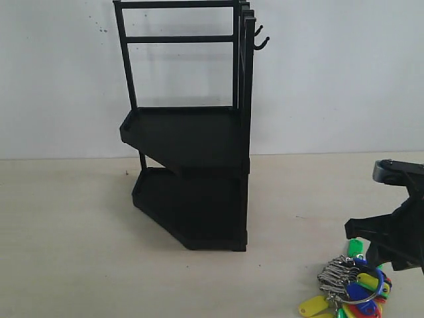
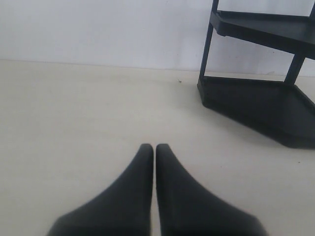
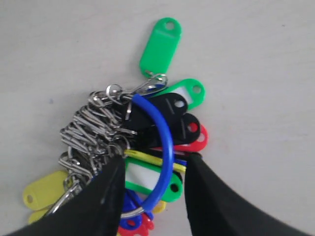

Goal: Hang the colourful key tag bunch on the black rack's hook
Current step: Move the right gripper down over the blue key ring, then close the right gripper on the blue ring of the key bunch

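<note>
The colourful key tag bunch (image 1: 351, 286) lies on the table at the front right, with green, yellow, red, blue and black tags and steel rings. Its large blue ring (image 3: 166, 140) runs between the two fingers of my right gripper (image 3: 156, 158), which is partly closed astride it. In the exterior view my right gripper (image 1: 363, 244) hangs just above the bunch. The black rack (image 1: 192, 132) stands mid-table, and the hook (image 1: 263, 45) juts from its top right post. My left gripper (image 2: 155, 146) is shut and empty.
A smaller twin prong (image 1: 259, 30) sits just above the hook. The rack's lower tray (image 2: 256, 103) lies ahead and to the side of my left gripper. A white wall stands behind the pale table (image 1: 73, 252).
</note>
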Tool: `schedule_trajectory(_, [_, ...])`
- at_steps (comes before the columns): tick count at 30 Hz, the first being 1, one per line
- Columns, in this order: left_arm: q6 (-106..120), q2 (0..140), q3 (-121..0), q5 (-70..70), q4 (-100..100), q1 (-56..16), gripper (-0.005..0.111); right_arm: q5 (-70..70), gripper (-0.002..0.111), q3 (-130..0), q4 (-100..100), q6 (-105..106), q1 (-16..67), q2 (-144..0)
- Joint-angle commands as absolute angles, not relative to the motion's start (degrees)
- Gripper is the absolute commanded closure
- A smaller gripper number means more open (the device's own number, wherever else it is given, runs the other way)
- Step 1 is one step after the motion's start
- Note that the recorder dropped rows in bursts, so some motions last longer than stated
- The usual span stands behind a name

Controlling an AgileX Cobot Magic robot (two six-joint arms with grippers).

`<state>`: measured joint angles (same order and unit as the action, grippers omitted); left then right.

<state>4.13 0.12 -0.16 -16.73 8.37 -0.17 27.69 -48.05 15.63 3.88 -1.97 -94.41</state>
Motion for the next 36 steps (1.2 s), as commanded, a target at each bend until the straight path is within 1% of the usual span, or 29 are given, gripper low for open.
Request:
schedule_trajectory(1, [4.3,0.0,0.0,-16.3,8.1,0.0,0.102,28.3,0.07,-48.4,22.4,12.6,-2.2,-96.7])
schedule_trajectory(36, [4.3,0.0,0.0,-16.3,8.1,0.0,0.102,22.7,0.071,-48.4,22.6,12.5,-2.3,-101.9])
